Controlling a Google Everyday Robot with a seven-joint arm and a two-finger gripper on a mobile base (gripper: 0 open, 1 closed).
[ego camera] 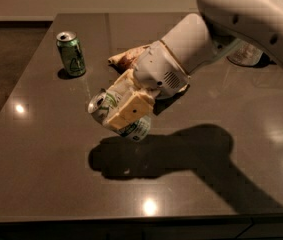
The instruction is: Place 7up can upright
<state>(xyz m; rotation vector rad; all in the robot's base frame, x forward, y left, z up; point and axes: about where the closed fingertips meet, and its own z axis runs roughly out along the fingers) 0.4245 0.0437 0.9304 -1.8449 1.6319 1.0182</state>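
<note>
The 7up can (pixel 106 107), white and silver with green lettering, is held in my gripper (pixel 123 109) above the dark table (pixel 41 149). It is tilted, its silver top pointing left and slightly up. The gripper's cream-coloured fingers (pixel 129 110) are shut on the can's body. The can is clear of the tabletop, and its shadow lies below and to the right. My white arm reaches in from the upper right.
An all-green can (pixel 71 53) stands upright at the back left. A crumpled snack bag (pixel 126 59) lies behind the wrist, partly hidden. Another object (pixel 245 54) sits at the back right behind the arm. The table's front edge runs along the bottom.
</note>
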